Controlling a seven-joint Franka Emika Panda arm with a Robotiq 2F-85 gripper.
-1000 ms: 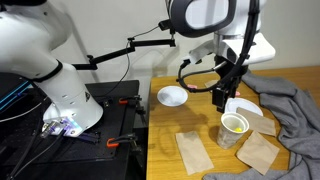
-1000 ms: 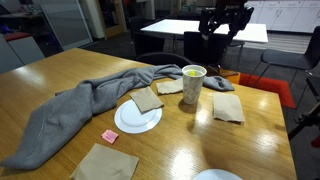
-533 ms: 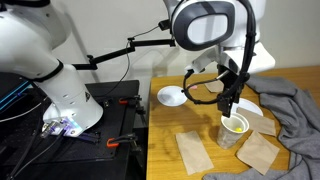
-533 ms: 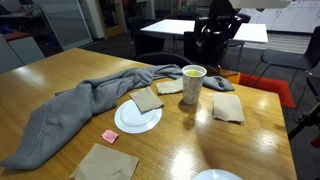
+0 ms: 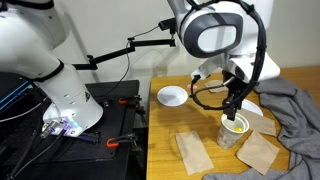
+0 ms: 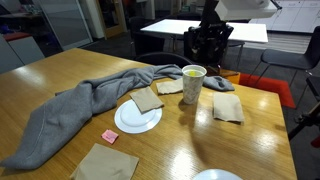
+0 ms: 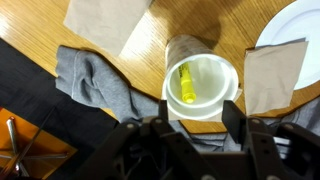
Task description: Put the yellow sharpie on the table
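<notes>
While a second ago the gripper [image 5: 236,106] hung higher and to one side of the paper cup [image 5: 232,130], it has now dropped to just above the rim, jaws partly open. The yellow sharpie [image 7: 186,83] leans inside that cup, near the far edge of the table [image 6: 240,140]. I judge that the grasp comes next, since nothing is lifted yet.

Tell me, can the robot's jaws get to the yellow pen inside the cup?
Probably yes. In the wrist view the yellow sharpie leans inside the paper cup, whose mouth is uncovered, and the open jaws hang right above it. The cup is narrow, so it may be a tight fit.
</notes>
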